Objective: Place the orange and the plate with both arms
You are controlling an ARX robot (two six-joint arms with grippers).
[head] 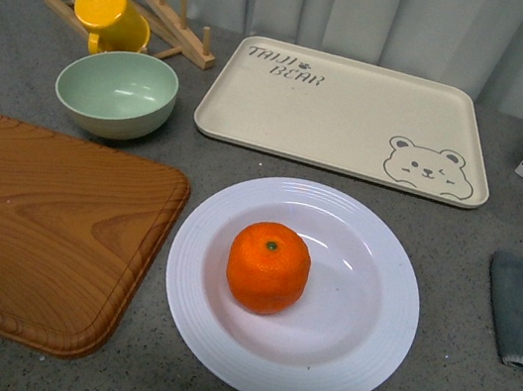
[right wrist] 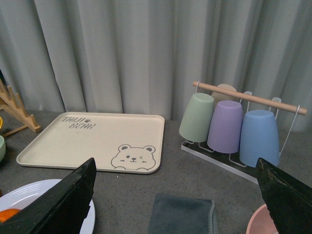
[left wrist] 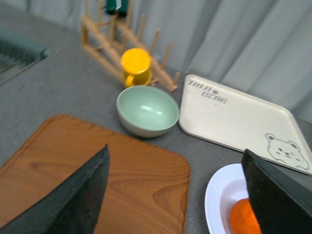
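Round bright orange fruit point(head: 269, 267) sits stem dot up in the well of the large round white ridged plate point(head: 370, 359), lower centre of the front view. That pairing looks done; cannot tell if the plate must still move. Both the left gripper point(left wrist: 175, 148) and the right gripper point(right wrist: 175, 161) gape wide, holding nothing.

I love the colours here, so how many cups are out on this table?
5. A yellow cup sits on the wooden rack; a green cup, purple cup and blue cup sit upside down on the stand, with a beige cup behind them. Others may be hidden.
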